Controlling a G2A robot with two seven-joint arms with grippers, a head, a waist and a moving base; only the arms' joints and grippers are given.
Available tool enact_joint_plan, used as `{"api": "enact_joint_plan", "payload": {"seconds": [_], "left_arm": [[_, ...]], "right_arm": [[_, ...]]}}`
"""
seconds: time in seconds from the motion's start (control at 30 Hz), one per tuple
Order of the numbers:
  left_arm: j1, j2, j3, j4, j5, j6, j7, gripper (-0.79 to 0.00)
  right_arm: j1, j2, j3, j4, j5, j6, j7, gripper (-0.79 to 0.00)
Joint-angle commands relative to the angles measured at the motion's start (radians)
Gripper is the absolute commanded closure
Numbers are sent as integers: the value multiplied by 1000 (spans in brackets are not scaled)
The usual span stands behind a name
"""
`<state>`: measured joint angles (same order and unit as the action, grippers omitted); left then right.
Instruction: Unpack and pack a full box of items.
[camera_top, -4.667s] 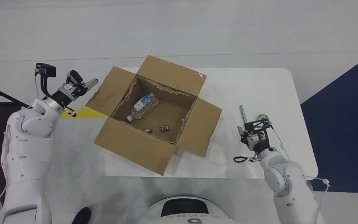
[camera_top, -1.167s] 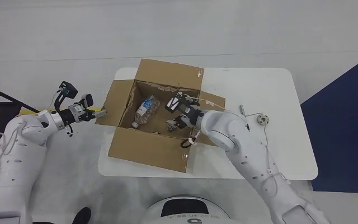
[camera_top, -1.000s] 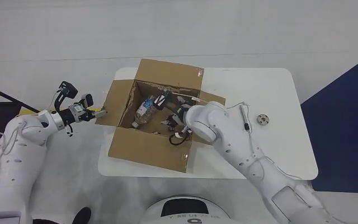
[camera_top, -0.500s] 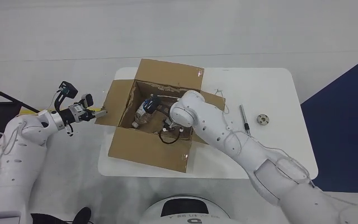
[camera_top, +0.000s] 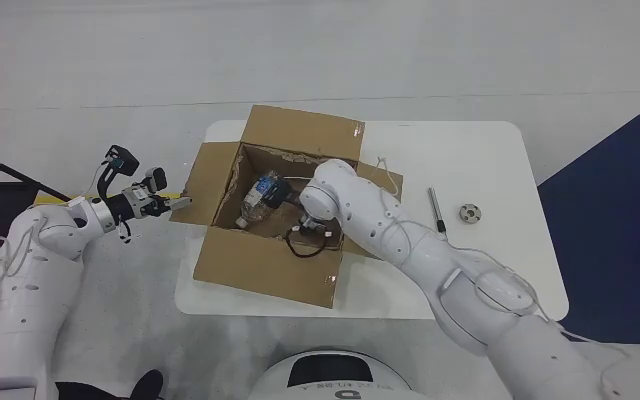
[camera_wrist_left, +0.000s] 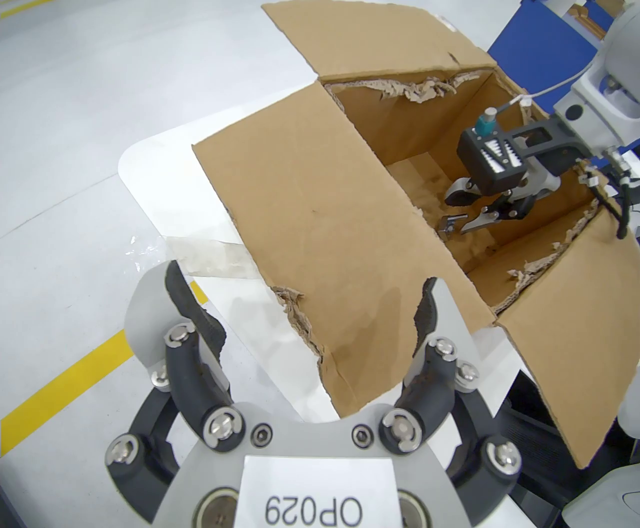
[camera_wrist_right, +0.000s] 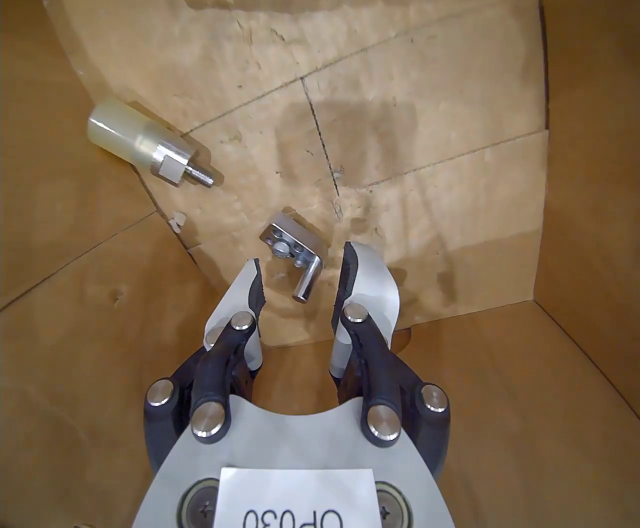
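The cardboard box (camera_top: 262, 266) is standing open on the white table (camera_top: 470, 290). The right gripper (camera_wrist_right: 302, 262) is reaching down inside the box, its fingers spread and holding nothing, hovering just over a small metal bracket (camera_wrist_right: 287, 243) that is lying on the box floor. A short cylinder with a threaded stud (camera_wrist_right: 145, 145) is lying nearby on the same floor, and a plastic bottle (camera_top: 258, 192) is resting against the box's left inner side. The left gripper (camera_wrist_left: 300, 287) is waiting outside the box, spread wide and empty, at the edge of a side flap. A metal rod (camera_top: 436, 210) and a round disc (camera_top: 469, 212) are lying outside the box, well apart from it.
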<state>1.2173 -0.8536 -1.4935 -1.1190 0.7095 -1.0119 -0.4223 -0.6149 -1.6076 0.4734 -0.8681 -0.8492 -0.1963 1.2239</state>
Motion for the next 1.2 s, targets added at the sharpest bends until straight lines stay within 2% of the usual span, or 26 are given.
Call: {"api": "enact_joint_plan", "payload": {"seconds": [0.0,0.13,0.2,0.27,0.57,0.67,0.77,0.87,1.0,1.07,1.17], "left_arm": [[0,0,0,0,0,0,0,-785],[0,0,0,0,0,0,0,-785],[0,0,0,0,0,0,0,-785],[0,0,0,0,0,0,0,-785],[0,0,0,0,0,0,0,-785],[0,0,0,0,0,0,0,-785],[0,0,0,0,0,0,0,-785],[0,0,0,0,0,0,0,-785],[0,0,0,0,0,0,0,-785],[0,0,0,0,0,0,0,-785],[0,0,0,0,0,0,0,-785]], "right_arm": [[5,-7,-4,28,3,-7,-3,-265],[15,-23,-9,89,9,4,-6,-182],[19,-31,-14,114,11,6,-9,-114],[23,-40,-18,134,9,8,-14,0],[14,-44,-10,133,-49,27,-164,0],[-8,-23,23,79,-85,75,-276,0],[-63,15,72,-26,-142,121,-405,0],[-177,76,164,-200,-225,174,-587,0],[-444,182,367,-530,-361,185,-777,0],[-594,226,475,-691,-416,157,-829,0],[-786,269,619,-871,-442,93,-934,0]]}}
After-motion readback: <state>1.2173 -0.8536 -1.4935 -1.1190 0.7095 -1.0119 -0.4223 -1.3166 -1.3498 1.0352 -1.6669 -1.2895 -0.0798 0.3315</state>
